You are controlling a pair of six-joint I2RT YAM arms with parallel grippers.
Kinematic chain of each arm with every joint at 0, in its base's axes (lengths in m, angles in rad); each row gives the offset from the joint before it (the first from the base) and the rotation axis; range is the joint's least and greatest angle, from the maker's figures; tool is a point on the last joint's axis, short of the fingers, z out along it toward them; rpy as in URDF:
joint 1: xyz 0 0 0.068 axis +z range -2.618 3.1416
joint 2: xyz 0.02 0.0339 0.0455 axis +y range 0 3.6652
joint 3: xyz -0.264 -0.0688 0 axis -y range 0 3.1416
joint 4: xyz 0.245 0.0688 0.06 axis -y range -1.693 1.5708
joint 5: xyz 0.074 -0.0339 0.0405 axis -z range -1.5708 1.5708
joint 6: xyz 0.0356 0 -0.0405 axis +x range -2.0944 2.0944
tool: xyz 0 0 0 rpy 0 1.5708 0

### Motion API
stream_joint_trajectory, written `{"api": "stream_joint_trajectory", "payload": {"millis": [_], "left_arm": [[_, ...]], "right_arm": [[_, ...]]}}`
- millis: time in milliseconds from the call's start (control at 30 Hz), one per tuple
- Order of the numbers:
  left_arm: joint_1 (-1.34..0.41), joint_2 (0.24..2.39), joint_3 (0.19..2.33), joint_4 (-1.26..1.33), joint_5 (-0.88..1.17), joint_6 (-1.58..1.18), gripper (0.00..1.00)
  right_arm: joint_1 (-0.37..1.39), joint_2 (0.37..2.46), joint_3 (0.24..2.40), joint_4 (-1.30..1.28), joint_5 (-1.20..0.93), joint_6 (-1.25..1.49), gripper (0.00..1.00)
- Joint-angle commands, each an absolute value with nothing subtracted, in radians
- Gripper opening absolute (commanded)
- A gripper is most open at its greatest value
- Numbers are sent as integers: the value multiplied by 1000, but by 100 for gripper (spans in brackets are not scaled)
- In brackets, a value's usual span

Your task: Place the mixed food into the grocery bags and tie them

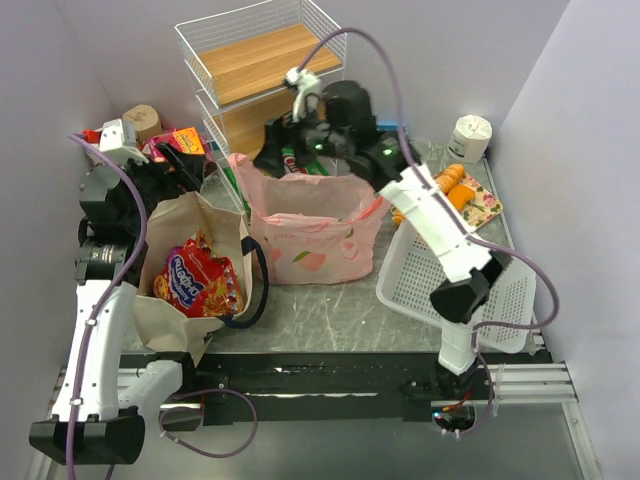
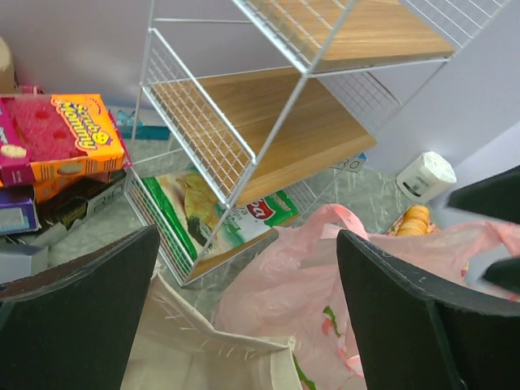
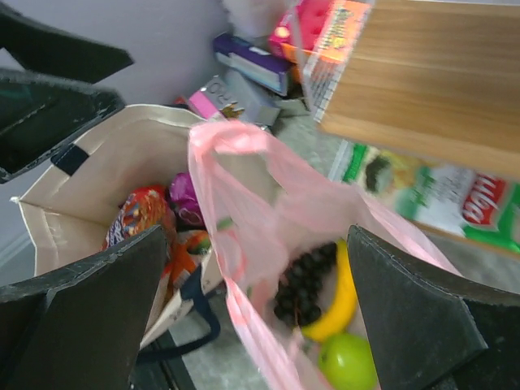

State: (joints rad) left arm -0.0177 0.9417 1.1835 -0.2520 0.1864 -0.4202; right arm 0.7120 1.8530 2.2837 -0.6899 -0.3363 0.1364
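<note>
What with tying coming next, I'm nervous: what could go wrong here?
Pink bag is limp; lifting one handle could spill the grapes, banana and apple. Tote sags open, packets near its rim; they may slide out. Shelf stands just behind; tying there risks snagging its wires.

Two white-shelled robot arms with black joints and trailing lavender cables.
The left white-and-black jointed arm (image 1: 95, 330) is based at 7 o'clock in the top view, and the right white-and-black jointed arm (image 1: 440, 225) at 5 o'clock. Both have boxy white links and black motor housings. A thin lavender-grey cable (image 1: 138, 225) loops along each. The left matte-black claw (image 2: 248, 236) and right matte-black claw (image 3: 256, 236) have broad, wedge-shaped fingers (image 2: 81, 309) with pale, scuffed edges.
</note>
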Motion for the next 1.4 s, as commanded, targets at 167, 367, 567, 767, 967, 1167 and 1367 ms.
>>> {"api": "stream_joint_trajectory", "payload": {"millis": [167,367,567,767,967,1167,1367], "left_arm": [[-2,911,1174,-195,270,-479,96],[-2,888,1149,-201,311,-443,96],[-2,879,1154,-213,293,-416,96],[-2,877,1158,-219,270,-410,96],[-2,874,1151,-213,313,-390,96],[-2,854,1117,-189,475,-339,96],[-2,862,1086,-86,731,-376,96]], "right_arm": [[788,1905,2286,-442,-403,-26,99],[788,1937,2285,-405,-459,-172,99],[788,2003,2336,-459,-515,-270,99],[788,2055,2370,-499,-543,-324,96],[785,2089,2379,-488,-532,-345,75],[781,2028,2318,-439,-505,-296,2],[736,1878,2146,-379,-553,-210,0]]}}
